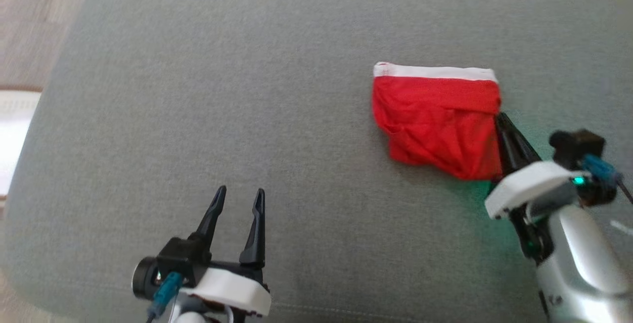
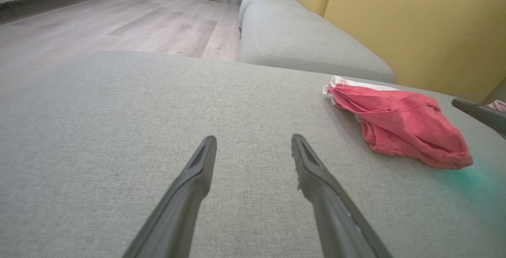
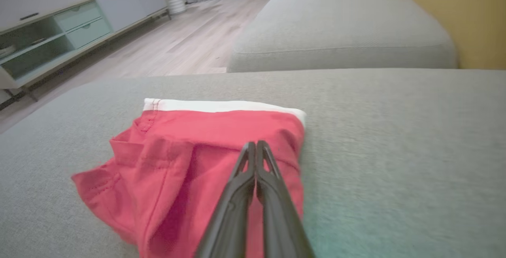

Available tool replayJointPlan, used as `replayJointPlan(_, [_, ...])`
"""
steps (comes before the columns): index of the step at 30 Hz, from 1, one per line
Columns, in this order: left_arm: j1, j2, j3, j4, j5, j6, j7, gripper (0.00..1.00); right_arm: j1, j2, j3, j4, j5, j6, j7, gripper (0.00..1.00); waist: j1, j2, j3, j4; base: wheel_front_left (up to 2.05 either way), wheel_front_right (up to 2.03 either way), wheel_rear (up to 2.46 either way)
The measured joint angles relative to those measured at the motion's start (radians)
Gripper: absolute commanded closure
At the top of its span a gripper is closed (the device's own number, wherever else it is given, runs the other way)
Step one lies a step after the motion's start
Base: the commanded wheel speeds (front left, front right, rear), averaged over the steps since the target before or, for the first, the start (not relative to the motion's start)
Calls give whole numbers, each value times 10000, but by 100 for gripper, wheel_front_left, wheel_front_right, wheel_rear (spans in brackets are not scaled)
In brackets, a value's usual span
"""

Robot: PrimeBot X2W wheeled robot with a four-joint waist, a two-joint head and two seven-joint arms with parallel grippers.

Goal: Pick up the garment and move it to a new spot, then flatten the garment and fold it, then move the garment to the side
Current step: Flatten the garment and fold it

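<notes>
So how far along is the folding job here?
Done: the garment lies folded in a compact bundle on the cushion. In hand: the right gripper is shut at its edge; a pinch isn't clear. To do: moving it aside. The left gripper hovers open.

Living room (a home), grey sofa (image 2: 300, 40), wood floor (image 2: 118, 21)

The left end effector (image 1: 240, 195) and right end effector (image 1: 498, 116) share black fingers (image 1: 257, 224), white housings (image 1: 232, 293), teal cables (image 1: 165, 291).
</notes>
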Motion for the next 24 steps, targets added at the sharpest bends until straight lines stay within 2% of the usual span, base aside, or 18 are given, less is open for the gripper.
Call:
replayJointPlan(5, [-266, -4, -10, 6, -2, 17, 0, 0, -799, 46, 621, 1475, -98, 0, -161, 100, 0, 0, 248, 379, 0, 0, 0])
replayJointPlan(9, [-289, -4, 2, 33, -25, 88, 0, 0, -941, 261, 1442, 2157, -171, 0, -541, 100, 0, 0, 154, 534, 0, 0, 0])
replayJointPlan(15, [-267, -4, -6, 36, -119, 132, 0, 0, -1014, 591, 3120, 2543, -61, 0, -782, 100, 0, 0, -194, 566, 0, 0, 0])
replayJointPlan(16, [-267, -4, -6, 36, -119, 132, 0, 0, -1014, 591, 3120, 2543, -61, 0, -782, 100, 0, 0, -194, 566, 0, 0, 0])
replayJointPlan(19, [-234, -2, -23, 36, -211, 182, 0, 0, -1008, 759, 4142, 2834, 182, 0, -679, 100, 0, 0, -337, 453, 0, 0, 0])
replayJointPlan(24, [-198, -4, -12, 54, -207, 178, 0, 0, -998, 848, 4571, 2922, 397, 0, -840, 100, 0, 0, -536, 256, 0, 0, 0])
